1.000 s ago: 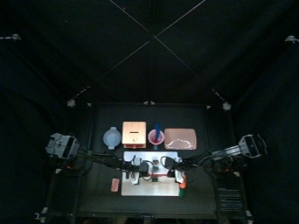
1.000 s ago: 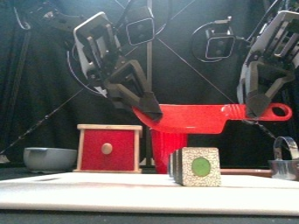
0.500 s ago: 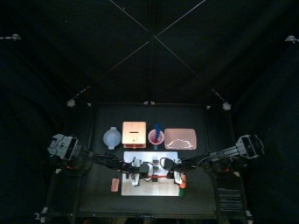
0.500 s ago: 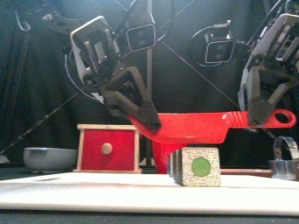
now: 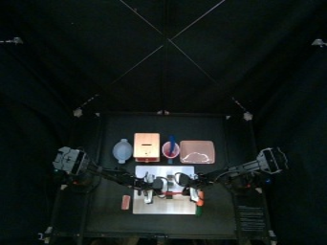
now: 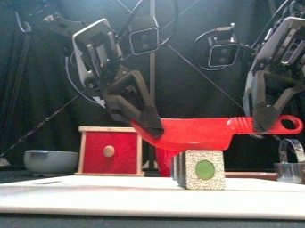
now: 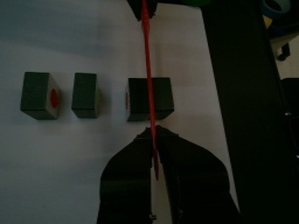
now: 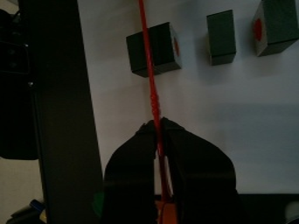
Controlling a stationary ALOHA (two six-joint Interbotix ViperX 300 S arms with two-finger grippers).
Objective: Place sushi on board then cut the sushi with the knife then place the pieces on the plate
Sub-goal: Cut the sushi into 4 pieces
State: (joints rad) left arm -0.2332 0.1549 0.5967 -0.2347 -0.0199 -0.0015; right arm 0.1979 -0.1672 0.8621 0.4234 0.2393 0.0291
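Observation:
A red toy knife [image 6: 197, 134] hangs level above the white cutting board [image 6: 107, 198], gripped at both ends. My left gripper [image 6: 148, 126] is shut on its blade end and my right gripper [image 6: 258, 121] on its handle end. Under the blade stands a dark green sushi block [image 6: 204, 169] with a green centre. In the left wrist view the knife [image 7: 145, 61] runs across one block [image 7: 149, 98], with two cut pieces [image 7: 41, 94] [image 7: 84, 94] beside it. In the right wrist view the knife [image 8: 146, 61] crosses the same block [image 8: 153, 49].
Behind the board stand a wooden box [image 5: 147, 145] with a red drawer front, a blue-grey bowl [image 5: 121, 148], a red cup [image 5: 170, 149] and the pink tray [image 5: 198, 151]. A metal cutter [image 6: 292, 161] sits at the right. A small orange toy [image 5: 126, 202] lies left of the board.
Both grippers have lowered the red knife a little toward the sushi block. The sushi pieces have not moved.

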